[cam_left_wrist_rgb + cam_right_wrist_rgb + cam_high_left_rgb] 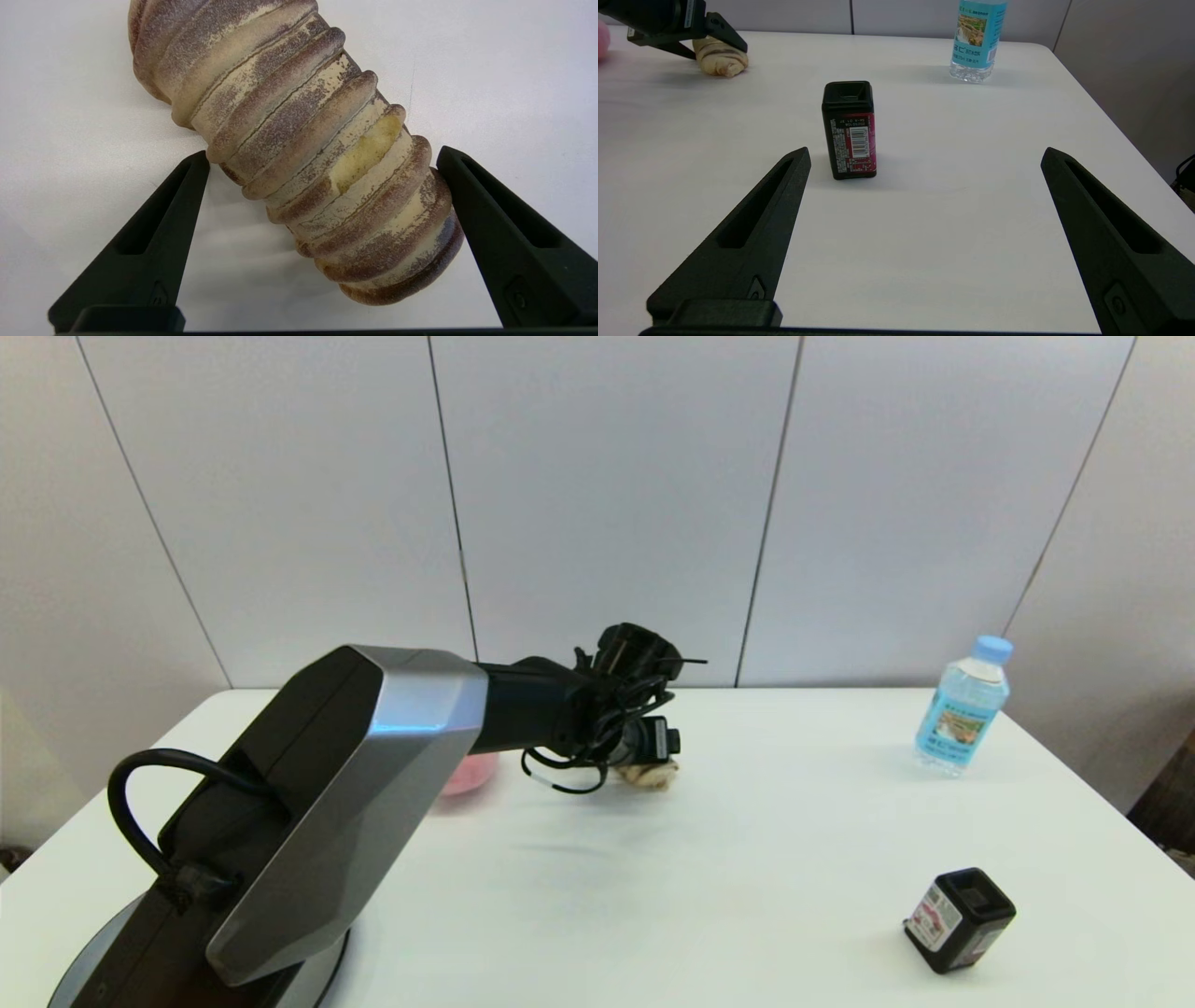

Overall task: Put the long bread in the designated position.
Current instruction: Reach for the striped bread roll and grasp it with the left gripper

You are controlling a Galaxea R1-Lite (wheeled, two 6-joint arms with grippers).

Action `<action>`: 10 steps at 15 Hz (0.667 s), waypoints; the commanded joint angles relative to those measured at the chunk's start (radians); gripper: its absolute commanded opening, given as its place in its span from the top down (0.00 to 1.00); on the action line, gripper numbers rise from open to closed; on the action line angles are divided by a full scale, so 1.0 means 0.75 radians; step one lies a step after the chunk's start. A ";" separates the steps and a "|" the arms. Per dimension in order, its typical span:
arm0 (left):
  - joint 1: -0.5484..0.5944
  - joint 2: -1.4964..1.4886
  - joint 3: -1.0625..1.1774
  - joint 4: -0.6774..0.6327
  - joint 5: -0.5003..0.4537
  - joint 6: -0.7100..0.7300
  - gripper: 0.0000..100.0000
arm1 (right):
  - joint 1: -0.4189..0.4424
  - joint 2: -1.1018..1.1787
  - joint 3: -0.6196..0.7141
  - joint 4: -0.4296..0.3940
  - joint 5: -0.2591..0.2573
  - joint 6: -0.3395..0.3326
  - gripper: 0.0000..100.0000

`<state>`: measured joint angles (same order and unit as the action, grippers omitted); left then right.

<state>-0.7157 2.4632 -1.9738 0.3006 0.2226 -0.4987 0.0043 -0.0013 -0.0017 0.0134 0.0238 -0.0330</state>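
The long bread (299, 154), tan with dark-brown ridges, lies on the white table (747, 821) at mid-back. My left gripper (322, 156) is open and straddles its near end, one finger on each side, and the bread sits slantwise between them. In the head view the left gripper (655, 758) hangs right over the bread (651, 775). From the right wrist view the bread (721, 58) also shows lying under the left gripper's fingers (724, 35). My right gripper (924, 154) is open and holds nothing, well above the table's right front. The designated position has no mark that I can see.
A pink plush peach (470, 773) sits left of the bread, partly behind my left arm. A water bottle (962, 719) stands at the back right. A small black box (960, 919) stands at the front right, just ahead of the right gripper.
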 commanded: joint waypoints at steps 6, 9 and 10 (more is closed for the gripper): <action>0.007 -0.002 -0.001 0.000 0.002 0.006 0.00 | 0.000 0.002 0.000 0.001 0.003 -0.001 0.00; 0.007 0.001 -0.001 0.000 0.002 0.006 0.00 | 0.000 0.002 0.000 0.001 0.001 -0.001 0.00; 0.007 0.001 -0.001 0.000 0.002 0.004 0.00 | 0.000 0.002 0.000 0.001 0.001 -0.001 0.00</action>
<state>-0.7096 2.4632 -1.9738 0.2987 0.2221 -0.4917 0.0043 -0.0013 -0.0017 0.0138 0.0245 -0.0332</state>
